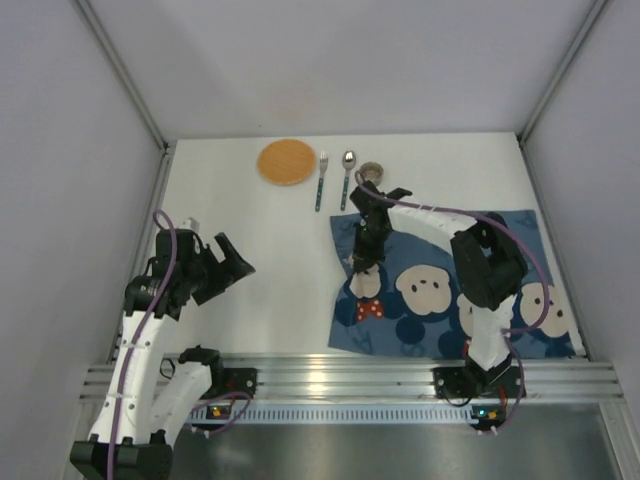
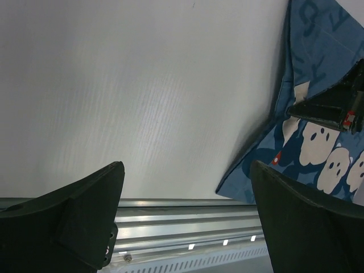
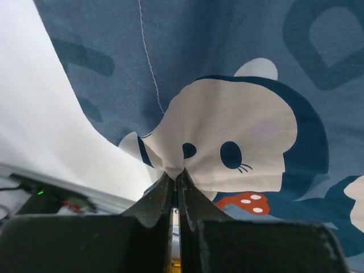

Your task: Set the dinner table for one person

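Along the left side of the white tabletop (image 1: pixel 270 260), which carries an aluminium rail (image 1: pixel 350 372) on its near edge, the left tool (image 1: pixel 238 256) hangs above bare surface with its fingers spread wide and nothing between them. Toward the far edge, left of centre, lies a round orange disc (image 1: pixel 287 161); whether it is a plate or a mat cannot be told. Just right of it a fork (image 1: pixel 321 180) and a spoon (image 1: pixel 346 178), both with teal handles, lie side by side without touching, heads toward the far edge. A small round vessel (image 1: pixel 372 171) sits just right of the spoon's head; its kind cannot be made out. Right of centre, the right tool (image 3: pixel 175 177) is down near the left edge of a dark blue placemat (image 1: pixel 440 290) printed with cartoon figures, its fingers closed tight on a pinched fold of the cloth. The cloth rises into a small peak at the grip, at the edge of a cream cartoon face. The placemat covers the near right part of the tabletop, its near edge close to the rail and its left edge rumpled rather than flat.
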